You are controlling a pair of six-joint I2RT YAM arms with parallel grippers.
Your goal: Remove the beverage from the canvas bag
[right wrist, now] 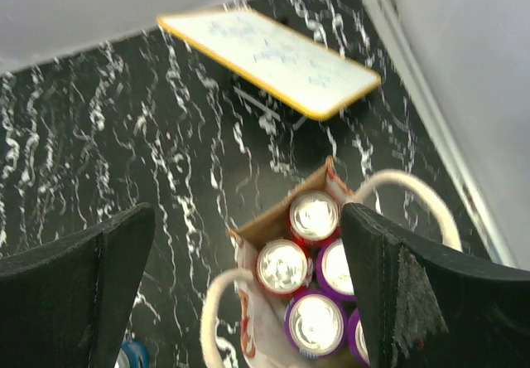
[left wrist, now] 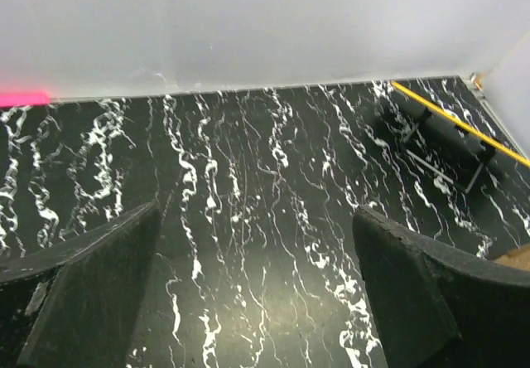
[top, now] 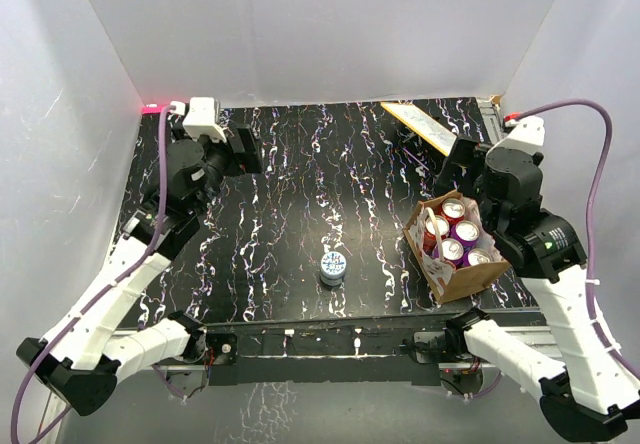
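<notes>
One blue can (top: 333, 266) stands on the worktop (top: 300, 184), five cans (top: 466, 231) sit in the canvas bag (top: 462, 282); left gripper (left wrist: 257, 285) and right gripper (right wrist: 244, 252) gape empty.

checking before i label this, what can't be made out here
Cans in the canvas bag: top view shows only lids; bag walls hide the labels.
Right wrist view: the bottom edge crops the bag and its lower cans.
Blue can: print too small, top view.
Yellow-edged board: writing blurred, right wrist view.
</notes>
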